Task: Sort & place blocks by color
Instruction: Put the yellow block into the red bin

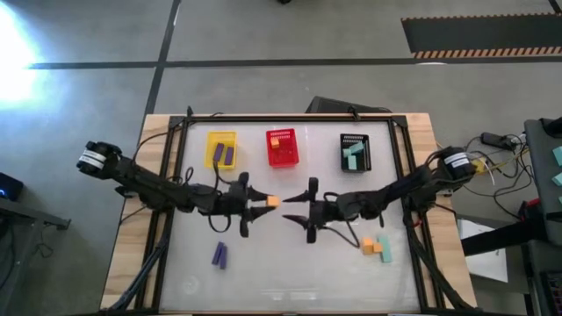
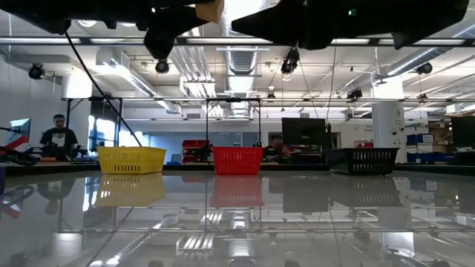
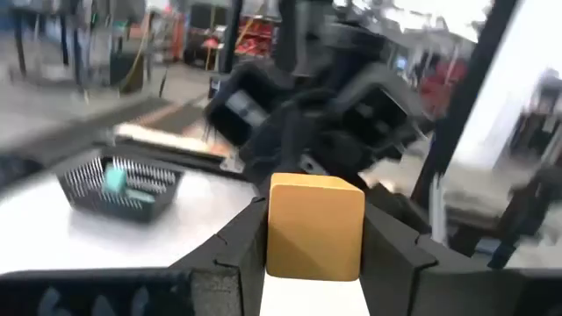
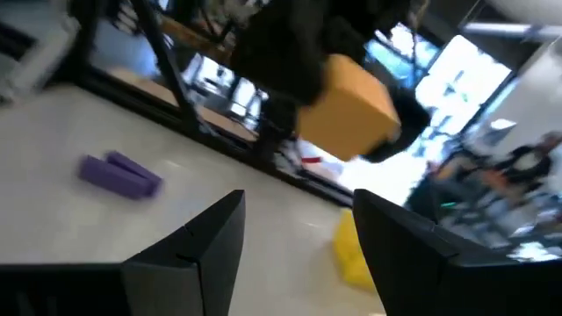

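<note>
Over the table's middle my left gripper [image 1: 263, 204] is shut on an orange block [image 1: 273, 201], well above the surface. My right gripper [image 1: 292, 211] faces it from the right, open, its fingers [image 4: 219, 237] just short of the orange block [image 4: 351, 114] and touching nothing. Two purple blocks [image 1: 219, 254] lie on the table at the near left. Two orange blocks [image 1: 368, 247] and a teal block [image 1: 382, 248] lie at the near right. In the low view the held block [image 2: 210, 10] shows at the top edge. My left gripper pinches the orange block's two opposite side faces [image 3: 274, 237] between its two fingers [image 3: 237, 250]. The fingers lie level and point toward the table's right side. The block sticks out past the fingertips, lifted clear of the table.
Three slotted baskets stand in a row at the far side: yellow [image 1: 211, 139] with purple blocks, red [image 1: 290, 158] with an orange block, black [image 1: 363, 140] with teal blocks. A dark frame edges the table. People stand in the room beyond.
</note>
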`<move>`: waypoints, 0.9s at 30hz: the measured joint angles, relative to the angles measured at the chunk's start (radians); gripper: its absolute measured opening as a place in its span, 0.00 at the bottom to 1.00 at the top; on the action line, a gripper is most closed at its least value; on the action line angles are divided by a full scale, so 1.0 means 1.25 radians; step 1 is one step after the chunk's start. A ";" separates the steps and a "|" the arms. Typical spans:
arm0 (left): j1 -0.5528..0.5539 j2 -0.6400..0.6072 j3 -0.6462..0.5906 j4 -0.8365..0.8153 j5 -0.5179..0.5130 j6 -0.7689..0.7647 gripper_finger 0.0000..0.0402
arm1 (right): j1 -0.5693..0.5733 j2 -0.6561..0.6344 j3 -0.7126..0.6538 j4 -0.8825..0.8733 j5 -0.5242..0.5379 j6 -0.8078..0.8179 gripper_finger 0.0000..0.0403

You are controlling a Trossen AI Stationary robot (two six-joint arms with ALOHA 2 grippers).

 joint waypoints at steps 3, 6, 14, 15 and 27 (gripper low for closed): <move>0.005 -0.004 -0.008 -0.006 0.000 -0.107 0.30 | 0.021 0.005 0.025 0.001 0.053 -0.095 0.50; 0.006 -0.006 -0.012 -0.003 0.005 -0.208 0.30 | 0.038 0.004 0.045 0.002 0.094 -0.194 0.50; 0.006 -0.002 -0.060 0.131 0.009 -0.340 0.30 | 0.035 0.013 0.081 -0.001 0.094 -0.280 0.50; 0.006 -0.002 -0.068 0.155 0.010 -0.350 0.30 | 0.035 0.018 0.084 -0.001 0.091 -0.285 0.50; 0.006 0.068 -0.059 0.254 0.030 -0.357 0.30 | 0.018 0.084 0.168 -0.003 0.145 -0.320 0.50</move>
